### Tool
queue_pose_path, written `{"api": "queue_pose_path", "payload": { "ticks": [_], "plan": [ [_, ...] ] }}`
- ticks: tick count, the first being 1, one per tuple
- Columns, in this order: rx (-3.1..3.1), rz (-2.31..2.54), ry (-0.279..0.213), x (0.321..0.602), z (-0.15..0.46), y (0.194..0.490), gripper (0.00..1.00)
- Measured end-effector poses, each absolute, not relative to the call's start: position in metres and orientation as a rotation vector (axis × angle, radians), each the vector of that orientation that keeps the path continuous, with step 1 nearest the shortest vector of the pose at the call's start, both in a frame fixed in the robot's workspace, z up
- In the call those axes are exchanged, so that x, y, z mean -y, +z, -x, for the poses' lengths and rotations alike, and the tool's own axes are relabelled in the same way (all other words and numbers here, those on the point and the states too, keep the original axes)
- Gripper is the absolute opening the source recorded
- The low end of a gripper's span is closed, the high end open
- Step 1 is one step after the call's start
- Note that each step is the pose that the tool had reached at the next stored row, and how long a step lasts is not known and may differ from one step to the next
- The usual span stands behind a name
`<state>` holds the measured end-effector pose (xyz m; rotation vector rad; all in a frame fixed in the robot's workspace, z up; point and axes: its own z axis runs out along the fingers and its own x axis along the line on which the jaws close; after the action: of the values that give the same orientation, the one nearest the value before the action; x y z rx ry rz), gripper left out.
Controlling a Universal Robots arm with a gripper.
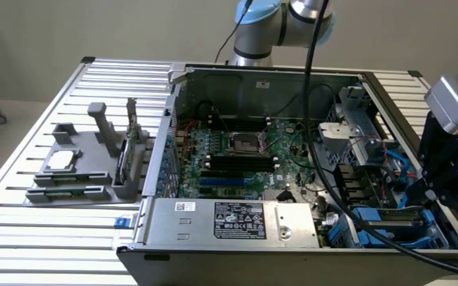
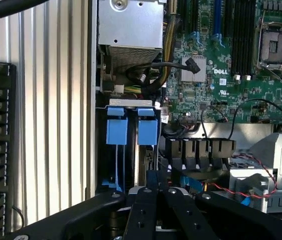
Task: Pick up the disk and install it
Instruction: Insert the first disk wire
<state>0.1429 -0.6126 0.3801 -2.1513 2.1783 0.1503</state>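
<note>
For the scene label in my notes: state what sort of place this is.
Probably a robotics lab bench for computer assembly: an open desktop PC case with its motherboard bare sits on a slotted aluminium table, and a robot arm rises beyond it.

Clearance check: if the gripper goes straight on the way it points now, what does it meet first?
Probably the blue-railed drive bay just ahead of the gripper, jaws shut; depth is unclear.
</note>
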Motion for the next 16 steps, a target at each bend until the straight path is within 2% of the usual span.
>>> {"api": "queue_pose_path", "payload": {
  "ticks": [16],
  "plan": [
    [-2.454, 1.81, 0.131, 0.6126, -0.1429, 0.3801, 0.11]
  ]
}}
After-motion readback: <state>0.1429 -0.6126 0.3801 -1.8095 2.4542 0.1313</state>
